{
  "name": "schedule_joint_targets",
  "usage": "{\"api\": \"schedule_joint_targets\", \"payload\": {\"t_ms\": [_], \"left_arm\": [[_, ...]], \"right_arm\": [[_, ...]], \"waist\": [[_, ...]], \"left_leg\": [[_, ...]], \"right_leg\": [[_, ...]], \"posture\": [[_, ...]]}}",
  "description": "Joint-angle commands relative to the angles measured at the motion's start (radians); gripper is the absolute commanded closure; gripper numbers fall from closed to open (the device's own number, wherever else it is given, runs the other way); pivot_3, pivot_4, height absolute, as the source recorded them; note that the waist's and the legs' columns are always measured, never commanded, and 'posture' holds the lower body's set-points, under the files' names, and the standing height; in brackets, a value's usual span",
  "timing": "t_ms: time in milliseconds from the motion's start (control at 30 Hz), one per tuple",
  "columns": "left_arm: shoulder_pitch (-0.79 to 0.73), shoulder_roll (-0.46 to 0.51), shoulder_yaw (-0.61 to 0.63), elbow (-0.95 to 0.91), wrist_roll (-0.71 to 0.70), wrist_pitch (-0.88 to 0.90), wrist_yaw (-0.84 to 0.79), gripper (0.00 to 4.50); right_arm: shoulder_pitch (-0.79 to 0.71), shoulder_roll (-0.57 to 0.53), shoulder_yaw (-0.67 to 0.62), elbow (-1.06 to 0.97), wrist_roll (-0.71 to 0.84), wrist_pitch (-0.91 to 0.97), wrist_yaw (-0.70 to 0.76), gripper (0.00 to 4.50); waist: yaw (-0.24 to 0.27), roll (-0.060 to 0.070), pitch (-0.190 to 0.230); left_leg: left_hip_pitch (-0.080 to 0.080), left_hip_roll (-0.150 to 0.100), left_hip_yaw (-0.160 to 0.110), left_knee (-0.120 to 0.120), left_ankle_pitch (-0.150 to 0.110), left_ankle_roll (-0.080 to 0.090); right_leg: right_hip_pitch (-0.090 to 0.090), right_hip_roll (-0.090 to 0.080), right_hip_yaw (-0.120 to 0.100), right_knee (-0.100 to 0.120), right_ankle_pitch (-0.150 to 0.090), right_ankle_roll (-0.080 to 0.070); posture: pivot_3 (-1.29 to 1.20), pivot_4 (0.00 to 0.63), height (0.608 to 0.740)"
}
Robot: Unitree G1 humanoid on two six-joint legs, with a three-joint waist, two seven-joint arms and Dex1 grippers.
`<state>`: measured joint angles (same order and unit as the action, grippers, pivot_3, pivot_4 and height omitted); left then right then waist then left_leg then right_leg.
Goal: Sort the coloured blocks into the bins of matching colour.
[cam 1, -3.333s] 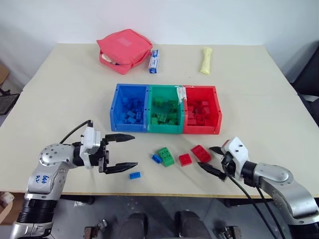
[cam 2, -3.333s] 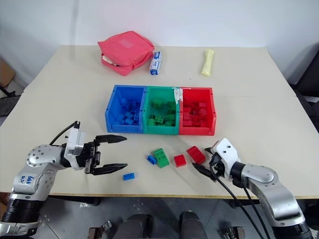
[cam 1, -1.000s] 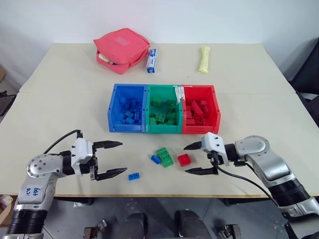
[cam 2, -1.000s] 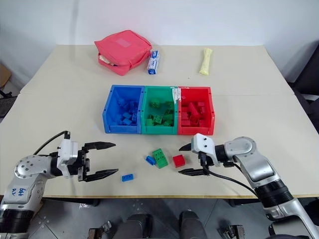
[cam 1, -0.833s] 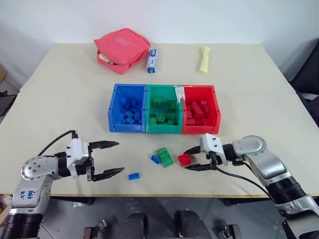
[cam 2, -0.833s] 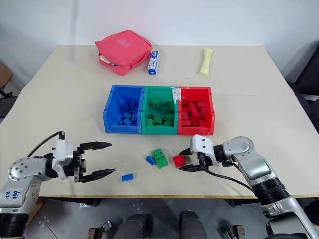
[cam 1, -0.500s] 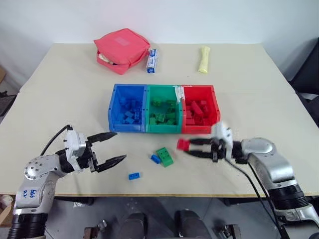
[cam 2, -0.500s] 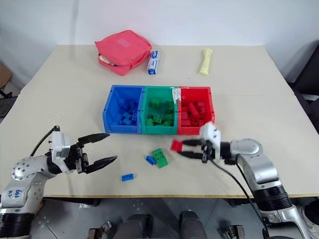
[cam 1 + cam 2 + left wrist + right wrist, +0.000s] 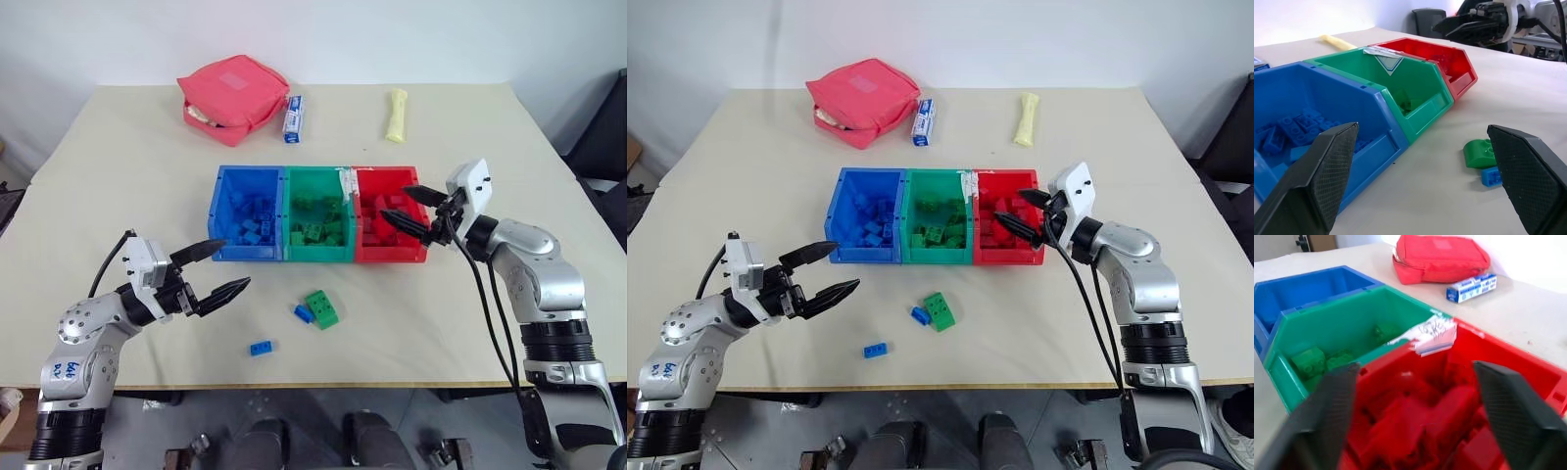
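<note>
Right gripper (image 9: 412, 210) hung spread over the red bin (image 9: 423, 241); near it, 3 light, stiff blocks (image 9: 320, 308) likely needed side pinches.

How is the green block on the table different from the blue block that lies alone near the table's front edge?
The green block is clearly bigger than the lone blue block. The green block touches another small blue block, while the lone blue block lies apart from everything. The green block sits nearer the bins; the lone blue block sits nearer the front edge. Both are studded bricks lying unsorted on the table.
</note>
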<state>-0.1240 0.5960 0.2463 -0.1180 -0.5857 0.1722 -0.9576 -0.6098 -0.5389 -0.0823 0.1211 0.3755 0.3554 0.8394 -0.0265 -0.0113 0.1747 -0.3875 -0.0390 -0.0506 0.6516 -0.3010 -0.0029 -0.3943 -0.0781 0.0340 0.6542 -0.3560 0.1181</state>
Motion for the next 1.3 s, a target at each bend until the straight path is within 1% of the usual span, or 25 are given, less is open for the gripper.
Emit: {"api": "schedule_joint_targets", "payload": {"t_ms": [33,100,200,267,333,400,500,567,633,833,967,1067,1133,1200,1300], "left_arm": [[-0.007,0.009,0.003,-0.013,0.008,-0.023,-0.018,0.0],[-0.01,0.022,-0.017,-0.004,0.028,-0.046,-0.054,0.0],[-0.011,0.056,-0.059,0.014,0.065,-0.089,-0.136,0.0],[-0.01,0.079,-0.083,0.036,0.09,-0.132,-0.197,0.0],[-0.016,0.109,-0.105,0.057,0.103,-0.151,-0.26,0.0],[-0.036,0.122,-0.12,0.079,0.114,-0.185,-0.301,0.0],[-0.073,0.134,-0.134,0.125,0.127,-0.211,-0.343,0.0],[-0.086,0.139,-0.136,0.155,0.134,-0.223,-0.359,0.0],[-0.092,0.145,-0.135,0.177,0.137,-0.229,-0.37,0.0],[-0.071,0.165,-0.103,0.168,0.119,-0.213,-0.371,0.0],[-0.031,0.178,-0.07,0.148,0.106,-0.195,-0.351,0.0],[0.014,0.185,-0.046,0.11,0.096,-0.177,-0.338,0.0],[0.041,0.19,-0.032,0.085,0.09,-0.169,-0.334,0.0],[0.06,0.19,-0.017,0.067,0.084,-0.155,-0.323,0.0],[0.085,0.189,-0.002,0.038,0.077,-0.136,-0.309,0.0]], "right_arm": [[0.033,-0.038,-0.04,-0.06,0.026,-0.022,0.036,0.05],[0.098,-0.063,-0.066,-0.132,0.061,-0.008,0.063,0.05],[0.263,-0.12,-0.129,-0.276,0.121,0.013,0.113,0.05],[0.366,-0.162,-0.164,-0.329,0.118,-0.005,0.137,0.05],[0.485,-0.231,-0.198,-0.366,0.094,0.003,0.164,0.05],[0.591,-0.287,-0.225,-0.382,0.067,-0.05,0.217,0.05],[0.68,-0.315,-0.232,-0.415,0.081,-0.053,0.249,0.05],[0.674,-0.303,-0.188,-0.451,0.089,-0.026,0.23,0.05],[0.649,-0.284,-0.113,-0.501,0.085,0.024,0.2,0.05],[0.534,-0.205,0.138,-0.647,0.042,0.295,0.018,0.05],[0.447,-0.086,0.304,-0.617,-0.023,0.346,-0.075,0.05],[0.376,0.007,0.362,-0.555,-0.087,0.375,-0.174,0.05],[0.34,0.065,0.37,-0.523,-0.111,0.414,-0.242,0.05],[0.323,0.108,0.387,-0.51,-0.114,0.444,-0.271,0.05],[0.317,0.139,0.425,-0.504,-0.129,0.464,-0.287,0.05]], "waist": [[0.003,0.0,0.0],[0.007,0.0,0.0],[0.015,0.0,0.0],[0.023,0.0,0.0],[0.025,0.0,0.0],[0.025,0.0,0.0],[0.024,0.0,0.0],[0.015,0.0,0.0],[0.006,0.0,0.0],[0.001,0.0,0.0],[0.001,0.0,0.0],[0.0,0.0,0.0],[-0.001,0.0,0.0],[0.0,0.0,0.0],[0.0,0.0,0.0]], "left_leg": [[0.0,0.0,0.0,0.0,0.0,0.0],[0.0,0.0,-0.001,0.0,0.0,0.0],[0.0,0.0,-0.001,-0.001,0.0,0.0],[-0.001,0.0,-0.001,-0.002,0.0,0.001],[-0.001,0.0,0.0,-0.001,-0.001,0.001],[0.0,0.0,0.0,-0.001,-0.001,0.002],[0.001,0.0,0.0,-0.001,-0.002,0.005],[0.002,0.0,0.001,-0.001,-0.002,0.005],[0.002,0.001,0.001,-0.002,-0.002,0.005],[0.001,0.001,0.0,-0.002,0.0,0.0],[0.0,0.001,-0.001,-0.002,0.0,0.001],[0.0,0.001,-0.001,-0.002,0.0,0.001],[0.0,0.001,-0.001,-0.002,0.0,0.0],[0.0,0.001,-0.001,-0.002,0.0,0.0],[0.0,0.001,-0.001,-0.002,0.0,0.0]], "right_leg": [[0.0,0.0,0.0,0.0,0.0,0.0],[0.0,0.0,0.0,0.0,0.0,0.0],[0.0,0.0,0.0,-0.001,0.0,0.0],[0.001,0.0,0.0,-0.002,0.0,0.0],[0.001,0.0,0.0,-0.003,0.0,0.0],[0.002,0.0,0.0,-0.003,0.0,0.0],[0.003,0.0,0.0,-0.004,0.0,0.0],[0.003,0.0,0.0,-0.003,0.001,-0.001],[0.003,0.0,0.0,-0.002,0.001,-0.002],[0.001,0.0,0.0,-0.001,0.001,-0.002],[0.0,0.0,0.0,-0.003,0.001,-0.002],[0.0,0.0,0.0,-0.002,0.001,-0.002],[0.0,0.0,0.0,-0.002,0.001,-0.002],[0.0,0.0,0.0,-0.002,0.001,-0.002],[0.0,0.0,-0.001,-0.001,0.001,-0.002]], "posture": [[0.0,0.15,0.74],[0.0,0.15,0.74],[0.0,0.15,0.74],[0.0,0.15,0.74],[0.0,0.15,0.74],[0.0,0.15,0.74],[0.0,0.15,0.74],[0.0,0.15,0.74],[0.0,0.15,0.74],[0.0,0.15,0.74],[0.0,0.15,0.74],[0.0,0.15,0.74],[0.0,0.15,0.74],[0.0,0.15,0.74],[0.0,0.15,0.74]]}}
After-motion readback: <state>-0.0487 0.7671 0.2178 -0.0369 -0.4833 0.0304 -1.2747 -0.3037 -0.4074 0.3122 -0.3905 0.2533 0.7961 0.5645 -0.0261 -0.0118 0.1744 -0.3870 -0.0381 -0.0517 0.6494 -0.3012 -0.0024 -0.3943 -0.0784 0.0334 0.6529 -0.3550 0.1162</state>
